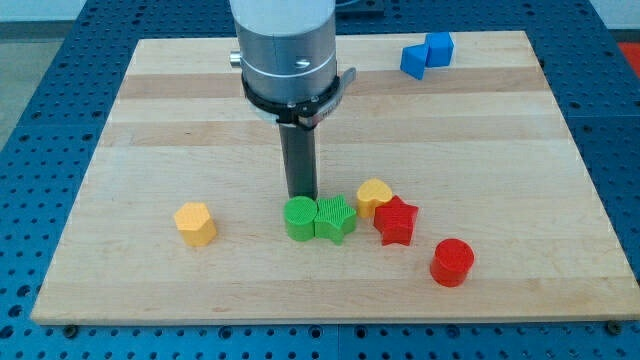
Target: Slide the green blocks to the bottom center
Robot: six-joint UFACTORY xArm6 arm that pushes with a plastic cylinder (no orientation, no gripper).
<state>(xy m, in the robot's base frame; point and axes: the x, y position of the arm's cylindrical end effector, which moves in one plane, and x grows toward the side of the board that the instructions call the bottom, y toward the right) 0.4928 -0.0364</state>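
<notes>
Two green blocks, round (298, 218) and star-shaped (336, 219), sitting touching at lower centre, nearly placed, my tip (302, 196) pressing just above the round one; no gripper fitted.

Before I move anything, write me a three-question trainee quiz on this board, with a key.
1. True or false: my tip stands just above the green round block, on its side toward the view's top.
2. Multiple choice: which block touches the green star block on the view's right? A) yellow heart block B) red round block C) yellow hexagon block
3. Fill in: the two blue blocks sit near the view's top ____ corner of the wooden board.

Key: 1 true; 2 A; 3 right.
</notes>
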